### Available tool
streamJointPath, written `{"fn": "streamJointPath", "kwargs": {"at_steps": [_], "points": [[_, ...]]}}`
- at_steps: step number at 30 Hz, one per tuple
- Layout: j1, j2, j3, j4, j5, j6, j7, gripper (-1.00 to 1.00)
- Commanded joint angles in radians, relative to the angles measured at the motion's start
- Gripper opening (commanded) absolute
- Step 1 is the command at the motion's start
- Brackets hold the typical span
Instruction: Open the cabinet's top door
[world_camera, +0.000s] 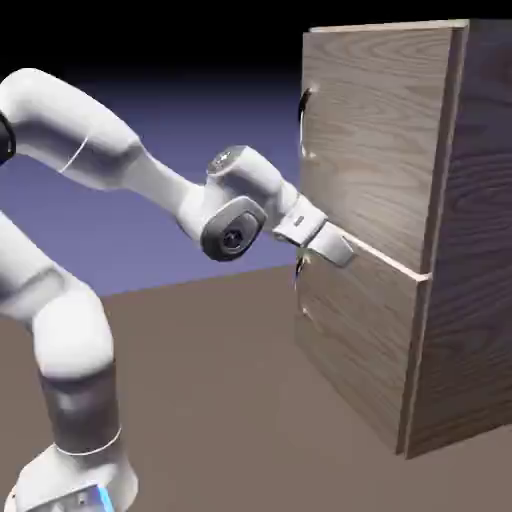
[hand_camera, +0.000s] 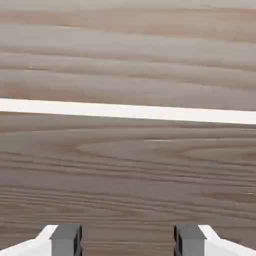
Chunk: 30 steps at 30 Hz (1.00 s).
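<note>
Your gripper has its two fingertips spread wide with nothing between them; in the hand view only wood grain shows past them. That spacing looks right for straddling a slim handle, but the hand points at flat paneling, so closing here would likely gain you nothing. Just ahead runs the pale strip dividing the two panels. The lower door lies beneath it, its small handle close to your wrist in the exterior view; I'd guard against snagging that one by mistake. Above the strip is the top door, your target, apparently shut on the front of the cabinet. Its dark curved handle sits up near the panel's edge on the exterior view's left, well apart from your fingers. You'd probably need to back off the face, then rise and shift toward that edge, since sliding straight across risks scraping the wood.
</note>
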Motion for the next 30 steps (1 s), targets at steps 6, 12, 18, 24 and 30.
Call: {"fn": "streamJointPath", "kwargs": {"at_steps": [6,12,18,24,30], "points": [[-0.101,-0.060,0.149,0.073,0.242,0.025,0.261,0.00],[-0.202,-0.119,0.297,0.147,0.484,0.049,0.522,0.00],[-0.304,-0.179,0.446,0.220,0.726,0.074,0.783,0.00],[-0.405,-0.238,0.594,0.294,0.968,0.098,1.044,0.00],[-0.506,-0.298,0.743,0.367,1.210,0.123,1.305,0.00]]}}
